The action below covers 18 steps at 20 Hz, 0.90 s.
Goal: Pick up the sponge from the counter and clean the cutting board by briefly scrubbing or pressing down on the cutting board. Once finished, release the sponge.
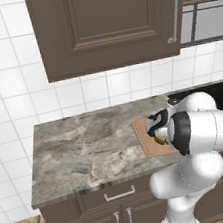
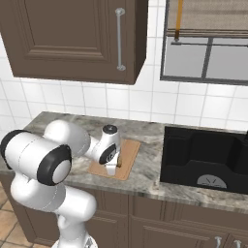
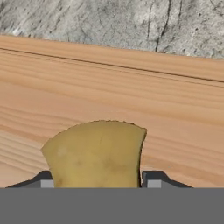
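Observation:
My gripper (image 3: 99, 180) is shut on the mustard-yellow sponge (image 3: 96, 153), which sticks out between the two dark fingertips (image 3: 153, 179). Right beneath it lies the light tan-orange cutting board (image 3: 131, 96), its groove line running near the far edge. In the left base view the gripper (image 1: 159, 136) points down onto the cutting board (image 1: 150, 148), with a bit of yellow sponge (image 1: 160, 140) at its tip. The right base view shows the hand (image 2: 115, 165) low over the cutting board (image 2: 127, 154). Whether the sponge touches the wood I cannot tell.
The grey veined marble counter (image 1: 88, 145) spreads to the board's left. A black sink (image 2: 203, 155) is set into the counter to the board's right. A brown wall cabinet (image 1: 105, 23) hangs above, and brown drawers (image 1: 118, 196) sit below the counter edge.

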Tool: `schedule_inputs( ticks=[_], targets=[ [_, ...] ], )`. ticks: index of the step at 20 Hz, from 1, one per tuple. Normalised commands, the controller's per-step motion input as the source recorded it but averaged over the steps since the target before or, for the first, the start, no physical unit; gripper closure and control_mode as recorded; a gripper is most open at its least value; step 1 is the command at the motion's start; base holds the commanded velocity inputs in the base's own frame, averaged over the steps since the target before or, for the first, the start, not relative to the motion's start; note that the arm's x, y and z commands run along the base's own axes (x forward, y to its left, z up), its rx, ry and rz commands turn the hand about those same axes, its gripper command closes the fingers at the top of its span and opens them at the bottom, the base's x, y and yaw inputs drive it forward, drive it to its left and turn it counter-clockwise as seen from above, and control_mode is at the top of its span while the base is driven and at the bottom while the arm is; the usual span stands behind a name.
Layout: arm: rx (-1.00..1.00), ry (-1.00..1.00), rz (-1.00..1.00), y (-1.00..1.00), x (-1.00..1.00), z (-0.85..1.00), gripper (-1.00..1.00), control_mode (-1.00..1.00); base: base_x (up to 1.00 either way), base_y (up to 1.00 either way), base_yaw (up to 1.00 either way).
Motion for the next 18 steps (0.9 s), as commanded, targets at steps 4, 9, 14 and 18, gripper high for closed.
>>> schedule_inputs(
  ticks=[4, 9, 14, 18],
  targets=[
    [0.00, 0.00, 0.00, 0.28, -0.53, -0.17, 1.00, -1.00, 0.00, 0.00, 0.00],
    [0.00, 0.00, -0.01, 0.26, -0.49, -0.18, 1.00, -1.00, 0.00, 0.00, 0.00],
    [0.00, 0.00, -0.03, 0.18, -0.12, -0.22, 1.00, -1.00, 0.00, 0.00, 0.00],
    [0.00, 0.00, 0.00, 0.00, 0.03, -0.18, 1.00, -1.00, 0.00, 0.00, 0.00]
  ],
)
